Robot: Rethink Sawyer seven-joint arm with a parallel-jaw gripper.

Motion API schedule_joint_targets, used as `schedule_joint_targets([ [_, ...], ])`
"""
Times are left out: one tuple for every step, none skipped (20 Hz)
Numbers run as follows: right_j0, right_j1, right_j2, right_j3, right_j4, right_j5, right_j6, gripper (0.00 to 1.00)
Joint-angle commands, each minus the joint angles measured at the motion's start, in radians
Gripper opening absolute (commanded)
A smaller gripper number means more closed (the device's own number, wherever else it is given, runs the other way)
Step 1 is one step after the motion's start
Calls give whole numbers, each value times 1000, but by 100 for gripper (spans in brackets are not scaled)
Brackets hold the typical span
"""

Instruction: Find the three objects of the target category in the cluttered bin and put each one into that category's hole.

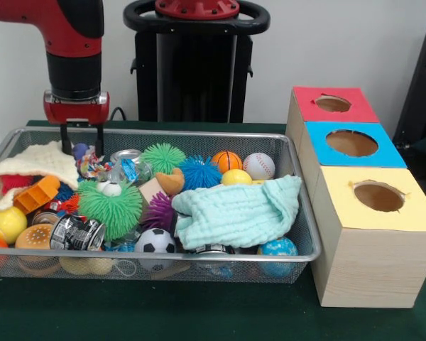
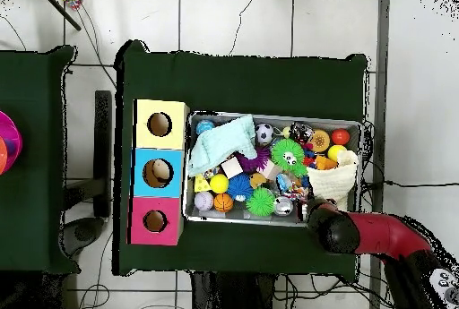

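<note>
The wire mesh bin is full of toys; it also shows in the overhead view. My gripper is open and empty, and hangs over the bin's far left corner with its tips at rim level. Just in front of and below it lies a crumpled wrapper printed red, blue and white. A clear crumpled wrapper with blue print lies next to it. The yellow-topped hole is in the nearest box right of the bin, and shows in the overhead view. In the overhead view the arm's wrist hides the gripper.
Green spiky balls, a purple one and a blue one lie among small sport balls. A mint knitted cloth covers the right middle, a cream cloth the left. The blue-topped hole and the red-topped hole lie behind the yellow.
</note>
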Motion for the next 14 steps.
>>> schedule_joint_targets([
  [-13,38,85,18,22,14,-8,100],
  [-13,39,85,18,23,15,-8,100],
  [-13,39,86,18,23,16,-8,100],
  [-13,40,87,17,25,18,-8,100],
  [-12,40,86,16,25,17,-7,100],
  [-11,41,86,16,25,16,-6,100],
  [-11,41,86,16,27,17,-5,100],
  [-14,40,86,20,26,16,-5,100],
  [-15,40,87,21,27,16,-5,100],
  [-16,40,88,22,29,18,-7,100],
  [-16,40,90,23,30,20,-7,100],
  [-17,40,90,23,31,20,-8,100],
  [-17,41,91,23,32,21,-8,100],
  [-17,41,91,23,33,20,-7,100],
])
